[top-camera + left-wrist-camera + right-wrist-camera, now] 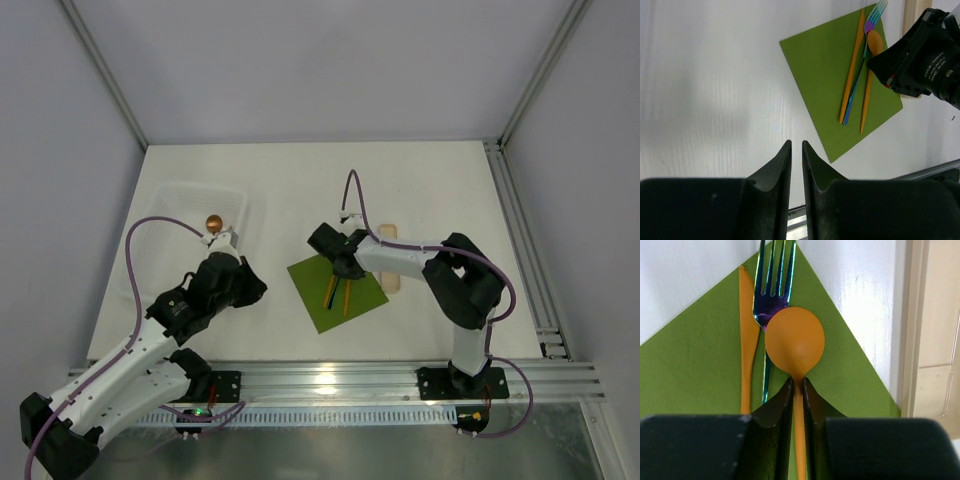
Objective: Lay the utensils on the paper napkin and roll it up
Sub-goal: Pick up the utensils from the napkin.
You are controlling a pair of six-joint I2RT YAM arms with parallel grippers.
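Observation:
The olive-green paper napkin [325,300] [820,70] [690,365] lies flat as a diamond at the table's middle. Three utensils lie on it side by side: an orange knife [746,340] [852,65], an iridescent fork [772,285] [875,15] and an orange spoon [795,340] [874,42]. My right gripper [345,270] [796,385] is low over the napkin, its jaws shut on the spoon's neck just below the bowl. My left gripper [250,285] [796,146] hovers left of the napkin, jaws nearly together with nothing between them.
A clear plastic tray [190,200] stands at the left with a copper-coloured round thing [213,221] in it. A beige open tray [390,255] [935,340] lies just right of the napkin. An aluminium rail [330,380] runs along the near edge.

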